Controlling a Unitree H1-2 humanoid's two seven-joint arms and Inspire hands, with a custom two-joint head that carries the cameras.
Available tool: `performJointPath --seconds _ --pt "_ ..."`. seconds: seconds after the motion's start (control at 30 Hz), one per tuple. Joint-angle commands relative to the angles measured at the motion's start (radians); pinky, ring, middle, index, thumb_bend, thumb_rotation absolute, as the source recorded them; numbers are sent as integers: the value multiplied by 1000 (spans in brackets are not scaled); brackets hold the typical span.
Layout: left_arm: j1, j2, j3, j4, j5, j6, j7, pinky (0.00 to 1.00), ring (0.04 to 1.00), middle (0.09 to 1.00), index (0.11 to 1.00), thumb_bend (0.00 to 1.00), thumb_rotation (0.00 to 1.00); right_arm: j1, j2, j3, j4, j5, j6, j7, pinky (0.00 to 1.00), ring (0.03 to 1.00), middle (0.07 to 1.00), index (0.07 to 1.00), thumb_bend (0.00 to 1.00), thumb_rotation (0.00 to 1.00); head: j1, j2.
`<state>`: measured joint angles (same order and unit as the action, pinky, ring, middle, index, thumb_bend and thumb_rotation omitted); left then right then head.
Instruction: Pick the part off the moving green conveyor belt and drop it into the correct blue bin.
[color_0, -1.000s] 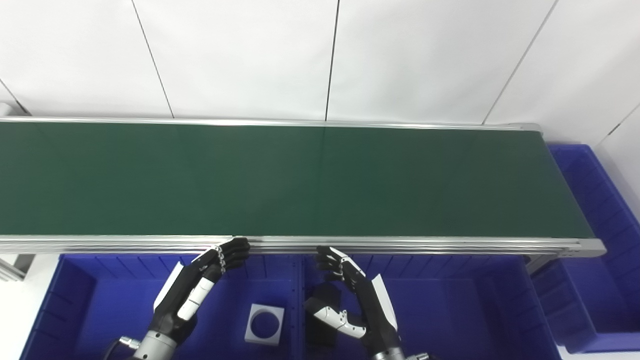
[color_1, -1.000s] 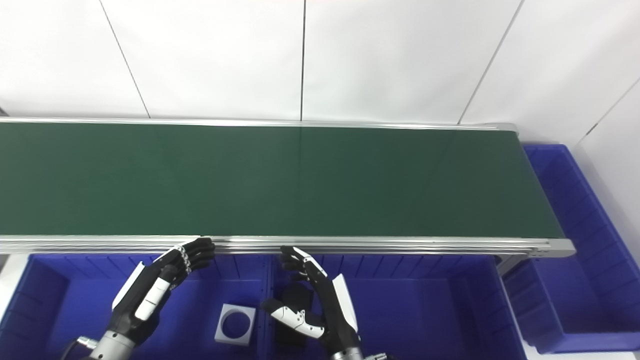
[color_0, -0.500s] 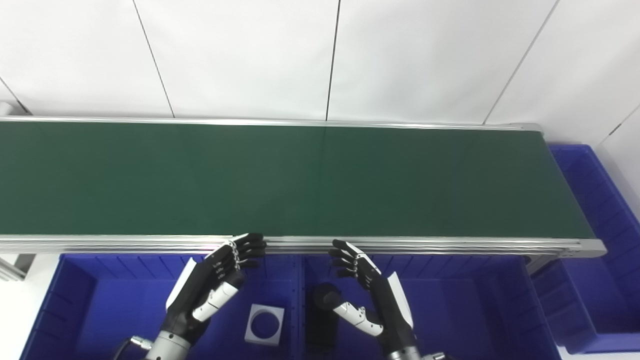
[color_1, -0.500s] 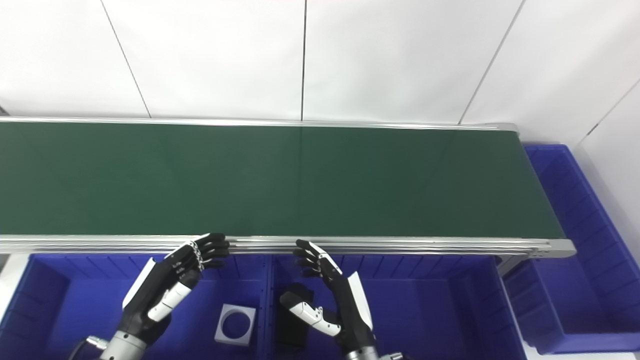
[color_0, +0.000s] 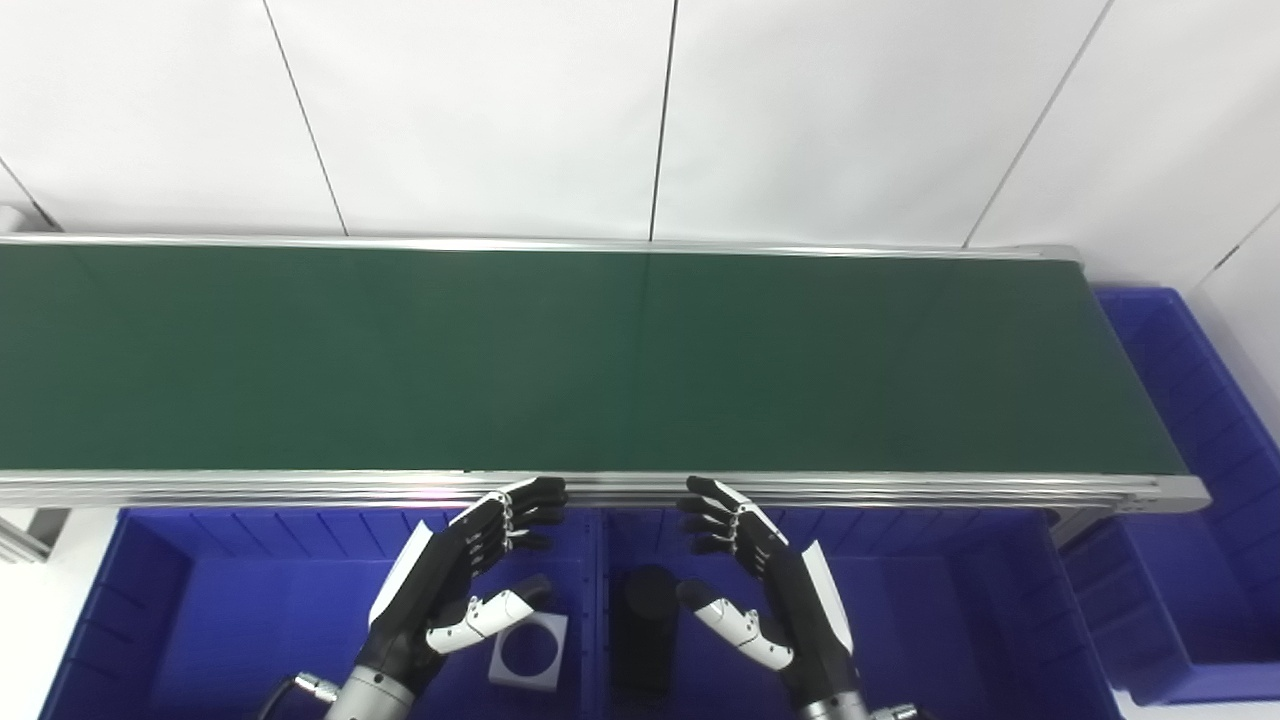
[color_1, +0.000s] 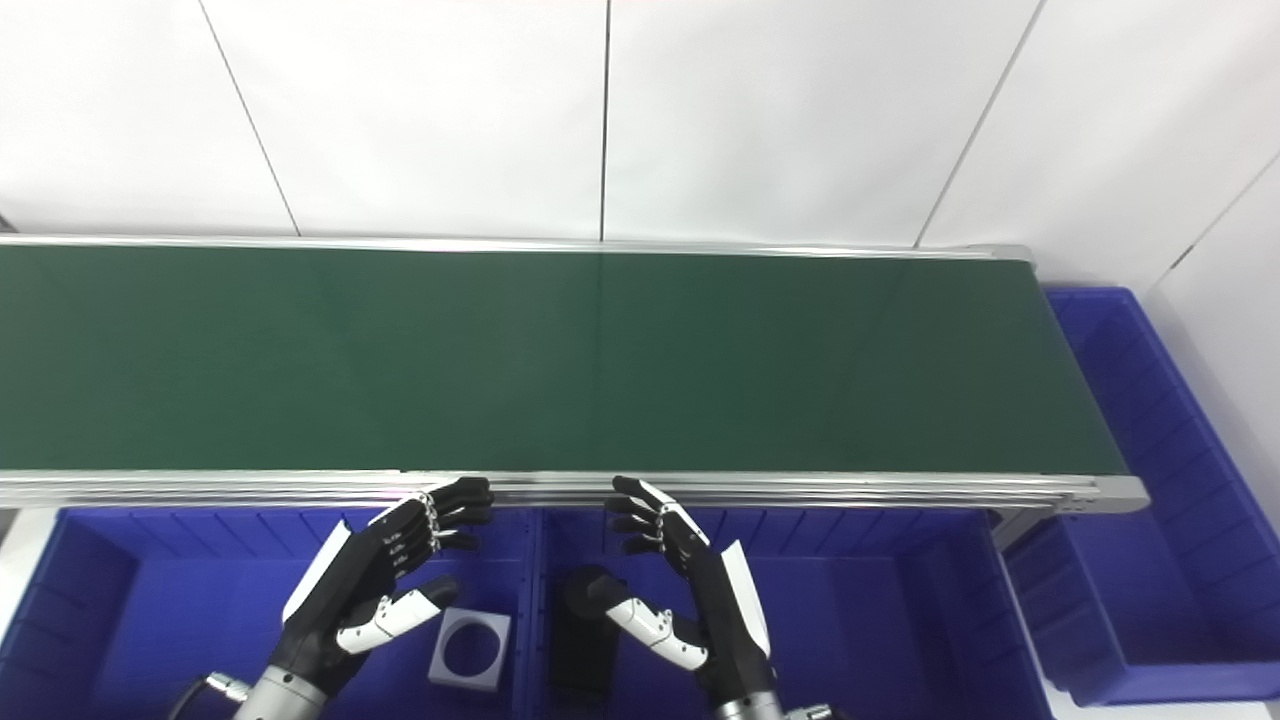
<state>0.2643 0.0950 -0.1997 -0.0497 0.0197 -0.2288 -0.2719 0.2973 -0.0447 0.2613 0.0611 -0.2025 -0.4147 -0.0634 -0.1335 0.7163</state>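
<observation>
The green conveyor belt (color_0: 600, 360) runs left to right with no part showing on its surface. Both hands hover side by side at its near rail, over the blue bins. The left hand (color_0: 455, 575) is open, fingers spread, holding nothing; the right hand (color_0: 765, 585) is open too, thumb out. Below them, a white square part with a round hole (color_0: 528, 650) lies in the left bin (color_0: 150, 610), and a black cylindrical part (color_0: 645, 620) lies in the middle bin (color_0: 950, 610). Another blue bin (color_0: 1190, 480) sits at the belt's right end.
</observation>
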Motion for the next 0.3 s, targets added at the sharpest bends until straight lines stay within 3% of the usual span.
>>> performJointPath --seconds 0.0,0.27 --pt "-8 -9 -6 -5 7 -36 15 722 784 812 808 792 591 -1 -1 -5 -36 13 -41 14 659 731 779 828 603 653 6 2" --pt "-10 -19 -7 6 11 -34 36 716 782 811 803 801 637 -1 -5 -20 -43 21 -37 31 660 733 779 832 615 664 28 4"
